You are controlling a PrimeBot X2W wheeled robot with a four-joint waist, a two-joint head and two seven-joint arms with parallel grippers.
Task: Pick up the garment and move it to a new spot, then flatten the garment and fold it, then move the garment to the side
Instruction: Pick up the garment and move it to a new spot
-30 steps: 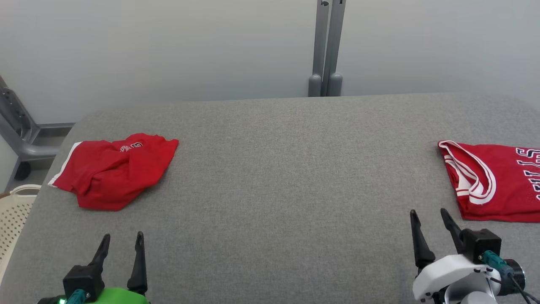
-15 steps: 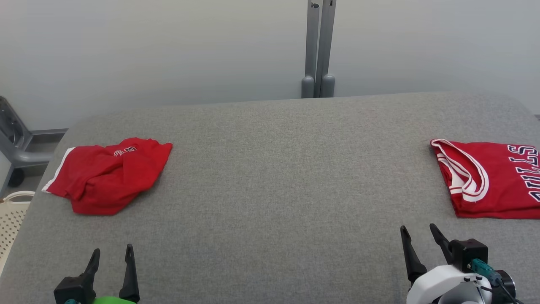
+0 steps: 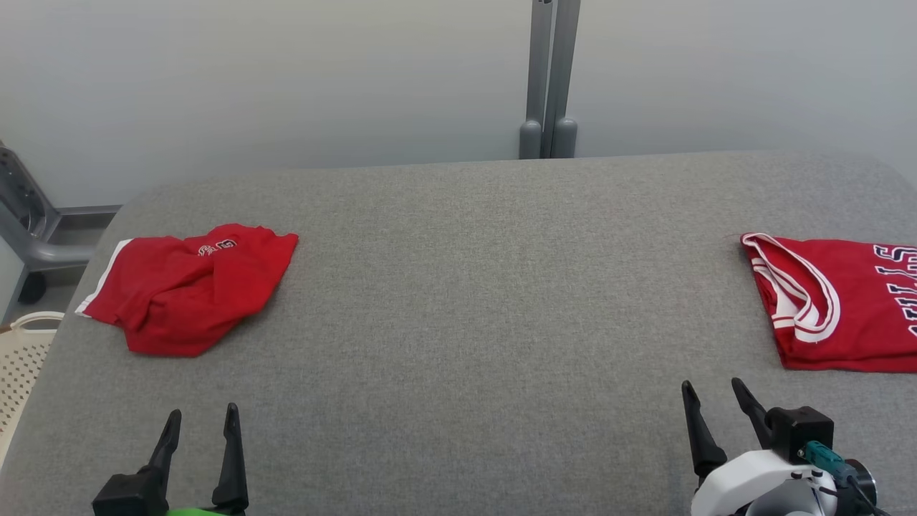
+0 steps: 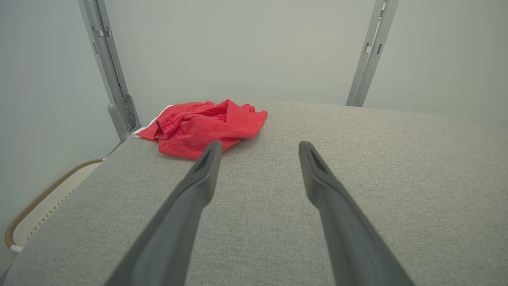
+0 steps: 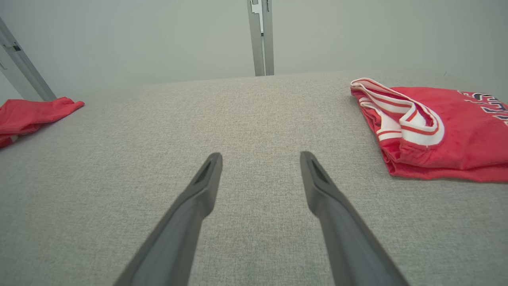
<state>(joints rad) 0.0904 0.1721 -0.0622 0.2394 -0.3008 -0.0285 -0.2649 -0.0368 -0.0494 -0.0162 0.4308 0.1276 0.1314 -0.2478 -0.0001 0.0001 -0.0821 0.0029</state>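
Crumpled red shorts (image 3: 188, 288) at 10 o'clock on grey table (image 3: 458, 301), likely the next pick; folded jersey (image 3: 834, 301) parked at 3 o'clock, apparently finished; left gripper (image 3: 203, 411) and right gripper (image 3: 712, 383) both spread wide, empty, near edge.

Crumpled red garment (image 3: 188, 288) on grey table (image 3: 466, 301)

Folded red white-trimmed jersey (image 3: 845, 315): cut by right edge, lettering incomplete. Cream perforated basket (image 3: 21, 355): mostly past left edge.
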